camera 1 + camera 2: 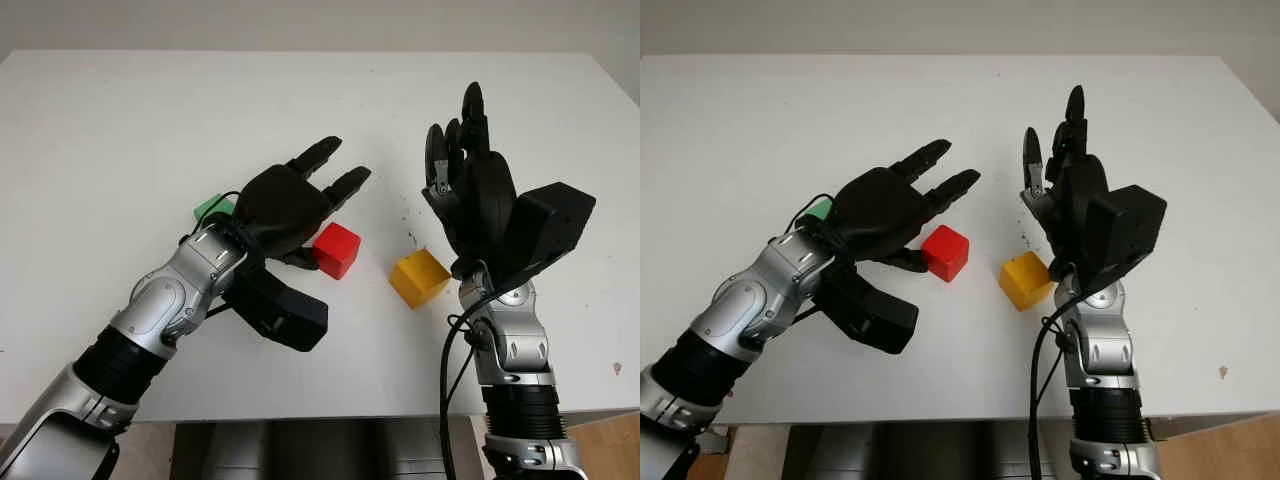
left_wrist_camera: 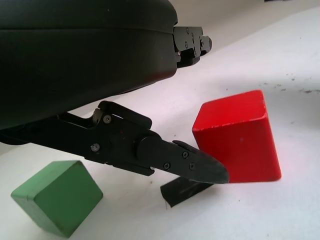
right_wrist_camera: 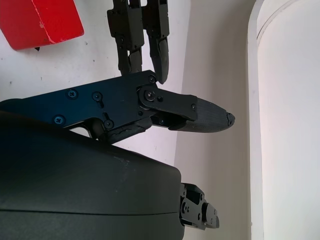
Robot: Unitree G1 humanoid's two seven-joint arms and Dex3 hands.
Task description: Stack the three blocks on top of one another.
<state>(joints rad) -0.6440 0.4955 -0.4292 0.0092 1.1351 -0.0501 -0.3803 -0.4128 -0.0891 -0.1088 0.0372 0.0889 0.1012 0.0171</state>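
A red block [image 1: 337, 250] sits on the white table [image 1: 120, 130] near its middle, with a yellow block [image 1: 419, 277] just to its right. A green block [image 1: 213, 208] lies to the left, half hidden behind my left hand [image 1: 325, 205]. That hand hovers open just left of the red block, its long fingers reaching past the block's far side. In the left wrist view its thumb [image 2: 195, 167] lies against the red block [image 2: 237, 135], and the green block [image 2: 57, 197] stands apart. My right hand [image 1: 455, 140] is open and raised upright, just behind and right of the yellow block.
The table's front edge [image 1: 400, 415] runs just below the blocks, close to both forearms. Small dark specks [image 1: 408, 238] mark the surface behind the yellow block. Bare white tabletop stretches to the back and to the left.
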